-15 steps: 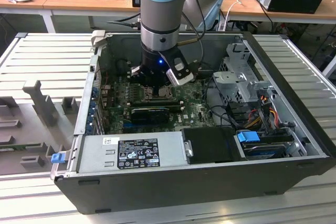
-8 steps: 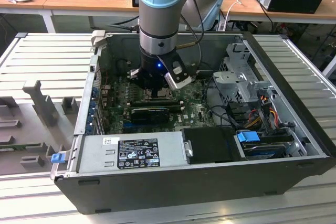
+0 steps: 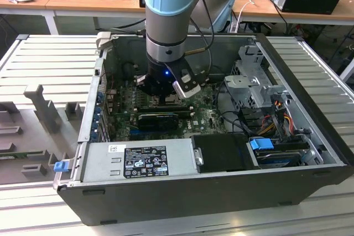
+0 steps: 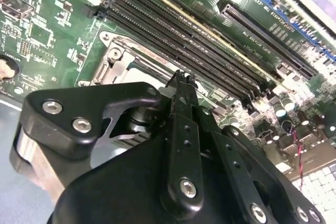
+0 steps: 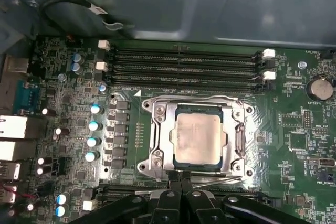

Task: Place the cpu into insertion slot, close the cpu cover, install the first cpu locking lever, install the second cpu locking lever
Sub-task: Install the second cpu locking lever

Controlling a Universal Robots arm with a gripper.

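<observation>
In the first wrist view the cpu (image 5: 197, 139), a silver-grey square chip, lies flat in the insertion slot (image 5: 240, 170). The cpu cover (image 5: 159, 129), a silver frame, is down around it, with the chip showing through its window. My gripper (image 5: 181, 178) is shut, its black fingers pressed together at the socket edge beside a thin metal lever rod (image 5: 223, 180). In the second wrist view one finger (image 4: 181, 100) reaches over the cover (image 4: 118, 69). In the exterior view the gripper (image 3: 157, 89) is low inside the open computer case (image 3: 182, 197).
Long black memory slots (image 5: 184, 69) run beside the socket, on the side away from the fingers. A coin battery (image 5: 320, 88) and a column of capacitors (image 5: 94, 125) flank it. The exterior view has a black card (image 3: 157, 119), power supply (image 3: 144, 161) and drive cage (image 3: 254, 81).
</observation>
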